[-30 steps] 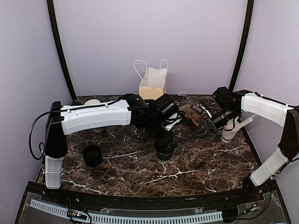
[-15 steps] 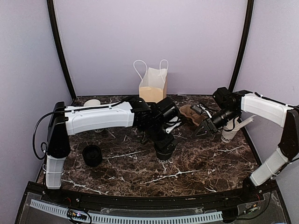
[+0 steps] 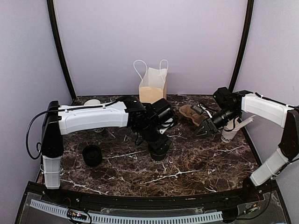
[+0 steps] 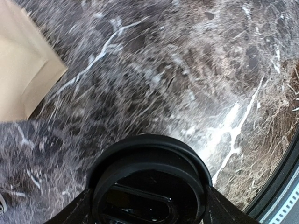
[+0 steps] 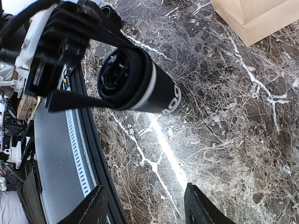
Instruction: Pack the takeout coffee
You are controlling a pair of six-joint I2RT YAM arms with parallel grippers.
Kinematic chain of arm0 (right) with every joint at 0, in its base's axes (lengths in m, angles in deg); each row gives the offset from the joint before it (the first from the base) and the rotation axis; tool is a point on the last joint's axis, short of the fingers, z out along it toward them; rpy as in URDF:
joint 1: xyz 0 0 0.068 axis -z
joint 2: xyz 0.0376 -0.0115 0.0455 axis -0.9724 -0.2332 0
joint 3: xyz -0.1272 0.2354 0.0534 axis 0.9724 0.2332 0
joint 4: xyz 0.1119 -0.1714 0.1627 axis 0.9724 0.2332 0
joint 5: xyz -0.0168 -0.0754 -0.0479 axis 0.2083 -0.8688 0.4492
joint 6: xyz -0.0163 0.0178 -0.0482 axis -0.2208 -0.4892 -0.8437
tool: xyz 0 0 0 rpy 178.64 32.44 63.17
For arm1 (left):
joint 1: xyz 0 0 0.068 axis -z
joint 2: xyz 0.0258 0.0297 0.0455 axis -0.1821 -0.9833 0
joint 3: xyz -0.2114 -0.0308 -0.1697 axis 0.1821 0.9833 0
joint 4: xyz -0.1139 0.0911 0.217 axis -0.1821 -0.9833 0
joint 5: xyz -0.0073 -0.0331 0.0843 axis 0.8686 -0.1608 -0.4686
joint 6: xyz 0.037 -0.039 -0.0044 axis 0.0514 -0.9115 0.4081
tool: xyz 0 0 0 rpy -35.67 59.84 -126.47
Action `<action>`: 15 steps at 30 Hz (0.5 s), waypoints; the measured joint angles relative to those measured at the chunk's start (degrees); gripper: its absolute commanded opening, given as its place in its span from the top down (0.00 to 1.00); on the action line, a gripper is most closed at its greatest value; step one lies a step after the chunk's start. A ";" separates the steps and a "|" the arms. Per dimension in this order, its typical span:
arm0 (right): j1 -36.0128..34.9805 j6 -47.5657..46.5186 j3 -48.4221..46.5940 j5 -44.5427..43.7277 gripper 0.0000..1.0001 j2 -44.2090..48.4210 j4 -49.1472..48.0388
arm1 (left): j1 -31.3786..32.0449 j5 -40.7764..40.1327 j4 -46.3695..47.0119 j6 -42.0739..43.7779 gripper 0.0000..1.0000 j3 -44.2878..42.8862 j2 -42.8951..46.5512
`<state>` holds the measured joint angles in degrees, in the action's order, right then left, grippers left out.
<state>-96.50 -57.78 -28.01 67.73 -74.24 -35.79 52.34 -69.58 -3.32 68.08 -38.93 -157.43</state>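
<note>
The takeout coffee (image 3: pixel 159 150), a small black cup with a round black lid, is at the middle of the marble table. My left gripper (image 3: pixel 156 138) is closing on it from above, its jaws on either side of the lid (image 4: pixel 147 184). The right wrist view shows the cup (image 5: pixel 140 86) upright in those jaws; I cannot tell whether its base touches the table. The brown paper bag (image 3: pixel 153 87) stands open at the back centre. My right gripper (image 3: pixel 203 130) is open and empty, hovering right of the cup.
A short black round object (image 3: pixel 92 155) sits near left. A white cup of stirrers (image 3: pixel 230 134) stands at the right beside the right gripper. A brown cardboard carrier (image 3: pixel 190 114) lies behind it. A white cup (image 3: pixel 93 102) is back left, partly behind the left arm.
My left gripper has shifted a little to the left with the cup in it. The right arm has not moved.
</note>
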 measured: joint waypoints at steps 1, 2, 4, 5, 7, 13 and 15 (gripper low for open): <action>0.02 0.02 0.02 0.00 0.43 0.00 0.00 | -0.26 -0.24 -0.09 -0.28 0.23 1.66 1.25; 0.07 0.00 0.02 0.00 0.43 0.00 -0.02 | -0.66 -0.52 -0.20 -0.55 0.23 3.15 2.36; 0.07 0.00 0.02 -0.04 0.43 0.00 -0.09 | -2.19 -1.09 0.02 -1.16 0.24 7.85 5.84; 0.07 0.00 0.02 -0.09 0.43 0.00 -0.11 | -3.39 -1.27 0.07 -1.42 0.24 10.56 7.93; 0.11 0.02 0.09 -0.17 0.43 0.02 -0.15 | -6.51 -1.86 0.04 -1.79 0.25 15.69 12.22; 0.24 0.04 0.22 -0.46 0.43 0.04 -0.20 | -18.14 -3.02 0.28 -1.86 0.25 25.75 23.56; 0.24 0.22 0.22 -0.72 0.43 0.04 -0.20 | -21.57 -3.08 0.52 -1.57 0.25 26.75 25.73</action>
<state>-96.26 -57.56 -27.79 67.01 -74.19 -35.99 30.77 -72.66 -2.80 66.50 -12.18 -131.70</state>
